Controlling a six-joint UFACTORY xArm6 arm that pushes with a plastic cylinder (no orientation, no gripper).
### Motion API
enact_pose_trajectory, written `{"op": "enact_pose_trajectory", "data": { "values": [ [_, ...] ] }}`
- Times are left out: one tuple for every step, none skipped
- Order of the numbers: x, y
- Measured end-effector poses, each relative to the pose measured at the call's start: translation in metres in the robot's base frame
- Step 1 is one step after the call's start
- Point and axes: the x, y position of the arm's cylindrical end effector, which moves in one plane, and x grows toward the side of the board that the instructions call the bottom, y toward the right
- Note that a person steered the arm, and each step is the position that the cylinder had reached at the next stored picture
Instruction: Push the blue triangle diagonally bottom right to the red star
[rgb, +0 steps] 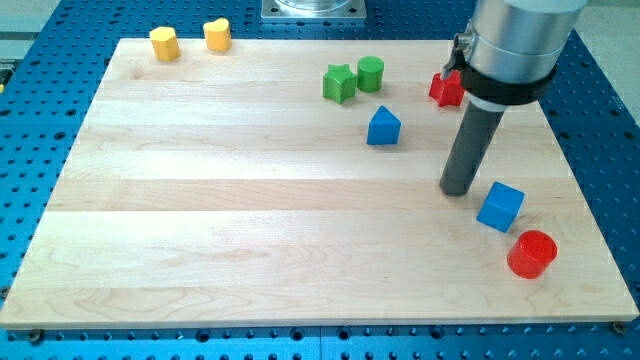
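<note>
Blue triangle — small, upright prism — left of red star.

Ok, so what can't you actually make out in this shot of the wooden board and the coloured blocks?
- Small red star block, camera view: its right part is hidden behind the arm's silver-and-black housing, so its full shape can't be confirmed.
- The arm, camera view: cut off by the view's top edge.
- My tip, camera view: it sits close to the left of the blue cube, but whether they touch is unclear.
- Two yellow blocks, camera view: too small to name exact shapes.
</note>
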Motion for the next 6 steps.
{"op": "enact_pose_trajectory", "data": {
  "values": [
    [0.035,0.017],
    [0.032,0.027],
    [0.012,0.006],
    [-0.025,-0.075],
    [-0.043,-0.186],
    [-0.107,-0.152]
  ]
}}
